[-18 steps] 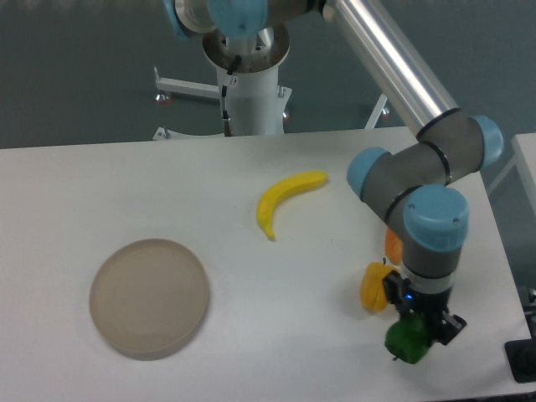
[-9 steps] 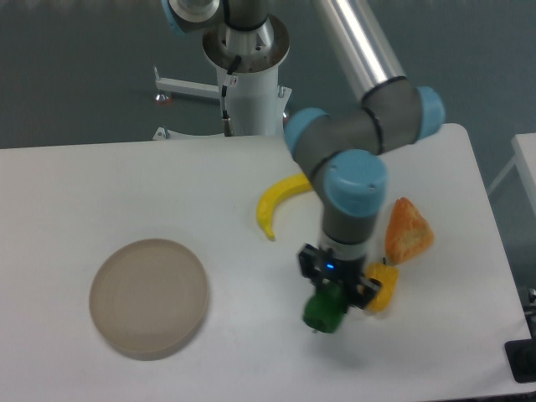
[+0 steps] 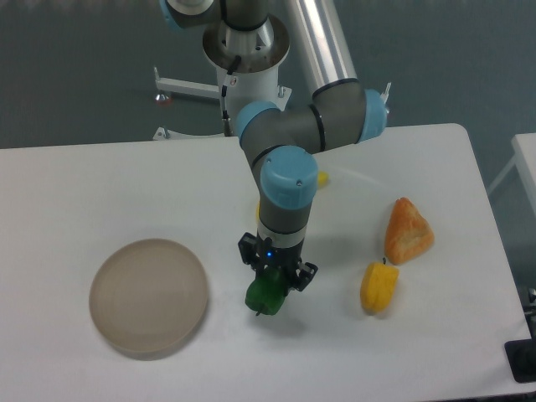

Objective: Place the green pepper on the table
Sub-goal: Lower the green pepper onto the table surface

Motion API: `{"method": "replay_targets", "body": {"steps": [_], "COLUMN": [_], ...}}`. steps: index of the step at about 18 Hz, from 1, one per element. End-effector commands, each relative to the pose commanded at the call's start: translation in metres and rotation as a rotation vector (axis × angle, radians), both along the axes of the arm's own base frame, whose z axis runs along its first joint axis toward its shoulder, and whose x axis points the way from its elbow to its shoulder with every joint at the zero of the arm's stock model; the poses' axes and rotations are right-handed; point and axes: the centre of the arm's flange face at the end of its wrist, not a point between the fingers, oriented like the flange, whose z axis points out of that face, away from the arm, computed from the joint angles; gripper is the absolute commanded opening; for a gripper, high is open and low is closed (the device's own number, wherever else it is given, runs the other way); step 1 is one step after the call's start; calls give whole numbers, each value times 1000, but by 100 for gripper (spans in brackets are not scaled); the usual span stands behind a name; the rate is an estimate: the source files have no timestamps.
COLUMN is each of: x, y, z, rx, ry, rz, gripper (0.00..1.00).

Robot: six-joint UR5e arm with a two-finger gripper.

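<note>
The green pepper (image 3: 265,292) is a small glossy dark-green thing held in my gripper (image 3: 272,280), whose fingers are shut on its upper part. It hangs stem-down well above the white table (image 3: 100,184), a little right of the round beige plate. It does not touch the tabletop. The arm comes down from the upper middle and covers most of the banana behind it.
A round beige plate (image 3: 149,297) lies at the lower left. A yellow pepper (image 3: 378,286) and an orange wedge-shaped piece (image 3: 408,232) sit to the right. A bit of yellow banana (image 3: 322,177) shows beside the arm. The table's front edge runs close below.
The arm has swung left across the table with the green pepper in its grip, from the right edge past the yellow pepper to a spot near the plate.
</note>
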Motion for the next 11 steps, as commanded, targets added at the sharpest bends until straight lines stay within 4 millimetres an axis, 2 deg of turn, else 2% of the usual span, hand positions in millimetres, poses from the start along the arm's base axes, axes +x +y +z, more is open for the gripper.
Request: {"method": "replay_targets", "body": {"steps": [2, 7, 8, 11], "x": [-1, -6, -9, -9], "y": [0, -1, 0, 1], "z": [-8, -10, -26, -26], "rx": [0, -2, -19, -19], "ry": [5, 11, 33, 34], "rz": [-11, -20, -149, -153], "gripper": [37, 37, 37, 37]}}
